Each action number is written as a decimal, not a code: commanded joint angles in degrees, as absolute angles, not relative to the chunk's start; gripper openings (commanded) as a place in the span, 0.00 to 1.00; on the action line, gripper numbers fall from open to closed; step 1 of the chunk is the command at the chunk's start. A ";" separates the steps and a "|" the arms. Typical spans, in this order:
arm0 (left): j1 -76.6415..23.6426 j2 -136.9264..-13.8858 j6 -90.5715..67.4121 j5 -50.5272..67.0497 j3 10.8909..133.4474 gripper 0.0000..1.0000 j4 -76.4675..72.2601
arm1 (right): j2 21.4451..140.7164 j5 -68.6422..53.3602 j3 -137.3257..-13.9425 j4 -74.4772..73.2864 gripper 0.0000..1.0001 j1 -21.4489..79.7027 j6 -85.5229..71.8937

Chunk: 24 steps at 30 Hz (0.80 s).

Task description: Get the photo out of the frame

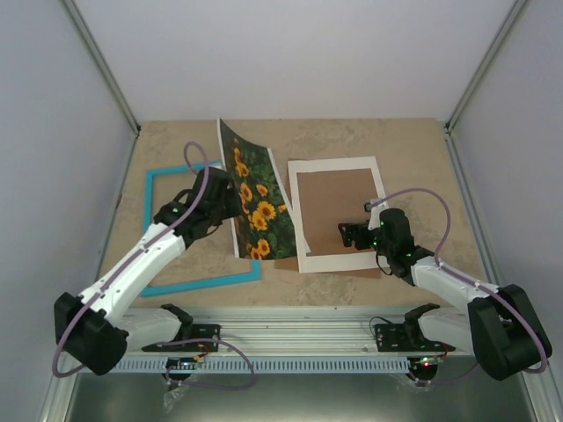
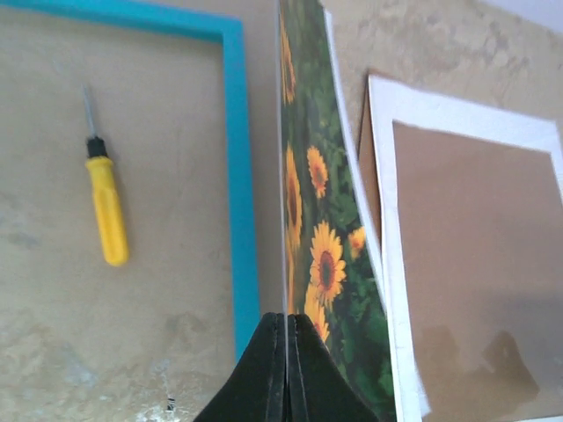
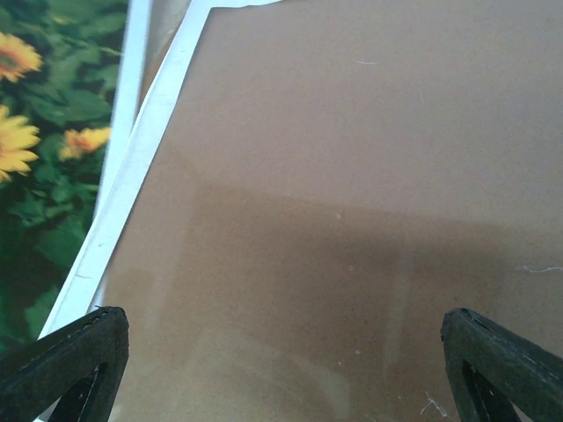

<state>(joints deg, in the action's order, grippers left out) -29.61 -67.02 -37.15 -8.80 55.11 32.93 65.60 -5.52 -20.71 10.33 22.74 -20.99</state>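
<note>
The 2 arms reach from the near edge of the table (image 1: pixel 396 141) toward 12 o'clock.

The left gripper (image 2: pixel 286 327) has its 2 fingers pressed together on one long edge of the photo (image 2: pixel 330 246). That pinch holds the sheet steeply tilted, almost on edge, with the sunflower side facing 3 o'clock and a slight curl at the far end. I cannot tell whether its low corner touches the table. Gripped by the edge like this, the print comes up without the fingers creasing its face.

The frame (image 2: pixel 237 176) lies flat at 9 o'clock of the photo, an open blue rectangle with bare table inside. By my reading the photo is already out of the frame, and what remains is to lay it down on a free spot. A yellow screwdriver (image 2: pixel 107 211) lies inside the frame's opening. It may have been for the backing tabs, though that is a guess.

At 3 o'clock of the photo, the right gripper (image 3: pixel 281 352) hovers with its fingers spread wide, holding nothing. Below it is the brown backing board (image 3: pixel 352 176), with the white mat (image 3: pixel 132 167) lying on top and the board showing through the mat's window. The gripper is not touching that pile.
</note>
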 commanded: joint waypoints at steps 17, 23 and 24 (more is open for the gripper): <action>-29.29 -67.69 -33.61 3.15 76.88 0.00 35.80 | 62.06 -1.56 -20.13 10.05 0.98 23.16 -21.74; -30.63 -73.76 -37.77 12.88 78.09 0.00 25.15 | 57.13 3.27 -18.98 8.66 0.98 23.12 -22.89; -31.39 -74.86 -38.14 13.48 79.16 0.00 24.23 | 56.00 4.31 -18.69 8.30 0.98 23.13 -23.19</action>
<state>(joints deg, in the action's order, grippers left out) -29.85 -71.92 -35.29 5.26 76.03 32.91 59.88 -1.10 -20.25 9.76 22.81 -21.93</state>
